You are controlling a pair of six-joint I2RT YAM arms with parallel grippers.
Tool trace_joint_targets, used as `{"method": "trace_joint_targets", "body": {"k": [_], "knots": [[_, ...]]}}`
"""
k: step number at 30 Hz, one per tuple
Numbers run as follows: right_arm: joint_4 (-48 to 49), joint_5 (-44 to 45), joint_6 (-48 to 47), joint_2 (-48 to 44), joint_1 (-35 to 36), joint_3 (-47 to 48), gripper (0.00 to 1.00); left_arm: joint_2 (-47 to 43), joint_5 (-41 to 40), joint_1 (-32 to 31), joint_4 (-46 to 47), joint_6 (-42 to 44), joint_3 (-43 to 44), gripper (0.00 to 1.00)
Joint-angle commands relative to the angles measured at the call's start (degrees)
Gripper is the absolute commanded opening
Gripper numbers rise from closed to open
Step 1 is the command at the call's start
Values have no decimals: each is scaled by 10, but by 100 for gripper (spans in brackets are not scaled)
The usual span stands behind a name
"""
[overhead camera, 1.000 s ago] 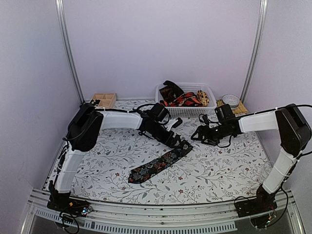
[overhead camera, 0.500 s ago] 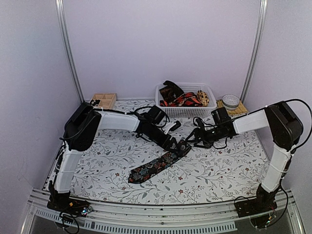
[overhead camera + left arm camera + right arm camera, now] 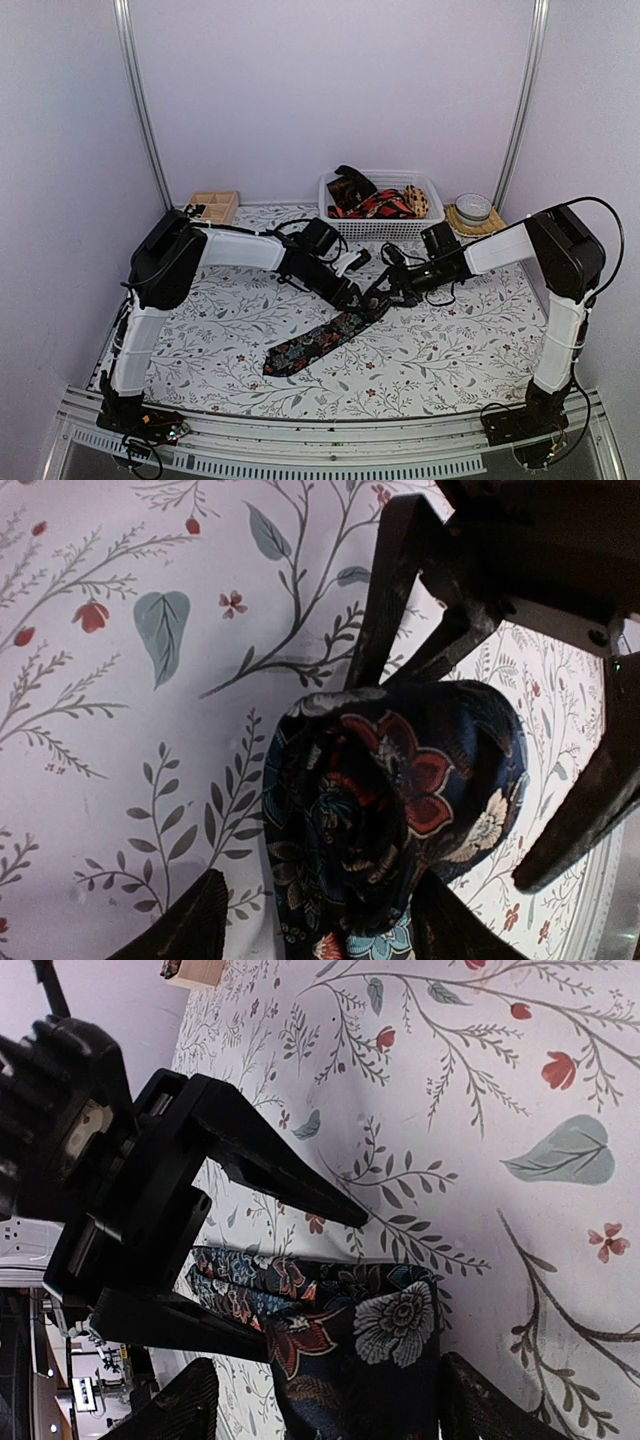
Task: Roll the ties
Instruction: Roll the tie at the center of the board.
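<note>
Since a second ago the right claw has swung in from the right side of the surface and now sits just beside the left claw, both crowded over the far end of the dark floral tie. The tie lies diagonally on the surface, its near end flat and its far end turned over into a loose coil. The left wrist view shows that claw partly open and straddling the coil: one finger is close against the fabric and the other stands a little clear, so it has no firm hold yet. The right wrist view shows its claw wide open around the same end, with bare cloth on only one side and nothing gripped. More ties sit in the white basket at the back. The main risk is the crowding, because four fingers around one small coil could knock together or pinch each other instead of the fabric. An off-centre squeeze could also flatten the loose turn or let it spring open, and the flat tail may slide along rather than wind on.
</note>
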Motion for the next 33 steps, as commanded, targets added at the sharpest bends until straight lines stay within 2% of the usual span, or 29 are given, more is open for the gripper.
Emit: {"method": "trace_joint_targets", "body": {"k": [1,10,12,15,21,26,33], "knots": [[-15,-21,-17,45,8,15,72,21,-38,-1,-76,4,-34,62],[-51,20,-47,47,29,20,67,17,-40,-1,-69,0,-42,62],[-58,37,-51,46,34,21,64,17,-41,-1,-69,0,-43,62],[-66,63,-57,40,40,22,52,15,-42,-1,-68,-1,-44,62],[-78,138,-64,7,46,16,44,-2,-20,4,-50,-15,-60,64],[-98,226,-71,-28,53,16,40,-49,3,10,-10,-42,-114,70],[-138,368,-93,-71,89,30,40,-125,-6,19,26,-64,-222,72]]}}
